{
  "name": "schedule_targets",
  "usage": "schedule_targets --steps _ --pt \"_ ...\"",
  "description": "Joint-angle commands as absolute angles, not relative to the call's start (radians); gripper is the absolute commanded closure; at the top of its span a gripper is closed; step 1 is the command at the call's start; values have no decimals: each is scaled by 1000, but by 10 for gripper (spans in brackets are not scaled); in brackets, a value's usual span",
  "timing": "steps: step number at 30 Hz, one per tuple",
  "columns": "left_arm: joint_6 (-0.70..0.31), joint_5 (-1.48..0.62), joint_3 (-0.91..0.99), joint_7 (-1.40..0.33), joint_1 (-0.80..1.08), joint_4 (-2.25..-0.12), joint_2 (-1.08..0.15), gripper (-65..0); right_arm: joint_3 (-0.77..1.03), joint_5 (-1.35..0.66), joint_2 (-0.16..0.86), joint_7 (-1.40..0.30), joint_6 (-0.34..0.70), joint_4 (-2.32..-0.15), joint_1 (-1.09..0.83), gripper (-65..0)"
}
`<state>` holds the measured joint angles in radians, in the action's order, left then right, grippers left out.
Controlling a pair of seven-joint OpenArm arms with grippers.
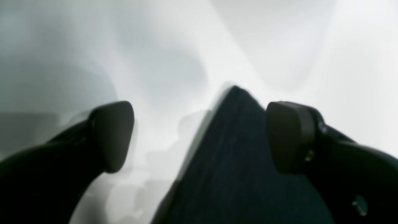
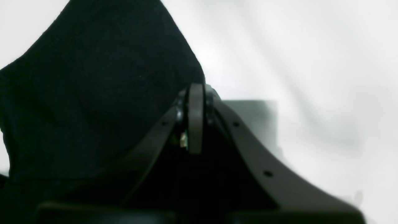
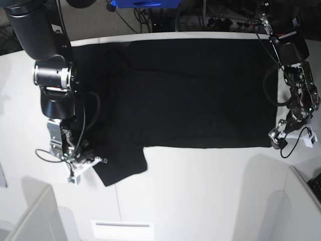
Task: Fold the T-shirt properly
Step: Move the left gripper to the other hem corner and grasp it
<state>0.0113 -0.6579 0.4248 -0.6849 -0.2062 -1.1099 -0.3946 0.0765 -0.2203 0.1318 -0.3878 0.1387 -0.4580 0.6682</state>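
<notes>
The black T-shirt (image 3: pixel 190 90) lies spread flat over the white table, plain side up, with one sleeve (image 3: pixel 120 165) sticking out at the front left. At the shirt's front right corner my left gripper (image 3: pixel 279 138) stands open. In the left wrist view that corner (image 1: pixel 236 161) points up between the gripper's (image 1: pixel 202 137) wide-apart fingers, closer to the right one. My right gripper (image 3: pixel 85 161) sits at the sleeve's left edge. Its (image 2: pixel 196 121) pads are pressed together. Black cloth (image 2: pixel 93 93) bulges right beside the tips, and I see none between the pads.
The white table (image 3: pixel 200 191) runs past the shirt at the front and on both sides. Low white partitions (image 3: pixel 35 216) stand at the front corners. Cables and a blue device (image 3: pixel 143 4) lie beyond the back edge.
</notes>
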Motion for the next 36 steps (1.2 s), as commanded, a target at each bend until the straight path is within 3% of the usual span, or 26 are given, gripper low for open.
schedule_targets --steps 1,11,15,21,24,32,36 --pt "12 -659 420 -667 -237 -1110 -421 -650 77 -213 136 -420 140 -460 685 0" --pt "12 -659 191 -661 -437 -860 -421 -648 77 -213 136 -421 140 -460 685 0" --pt "13 -657 105 -657 -487 -796 -421 -563 77 -213 136 -420 140 -460 685 0" --pt "13 -657 74 -657 -489 -769 -421 -538 77 -213 137 -420 140 -460 685 0" --pt "13 -657 73 -657 -484 -768 -420 -436 77 -213 137 -420 140 -460 685 0" --pt "13 -657 73 -657 -456 -776 -420 0 77 -213 137 -420 140 -460 682 0" --pt "12 -659 79 -659 -441 -792 -421 0 77 -214 137 -420 140 -486 679 0"
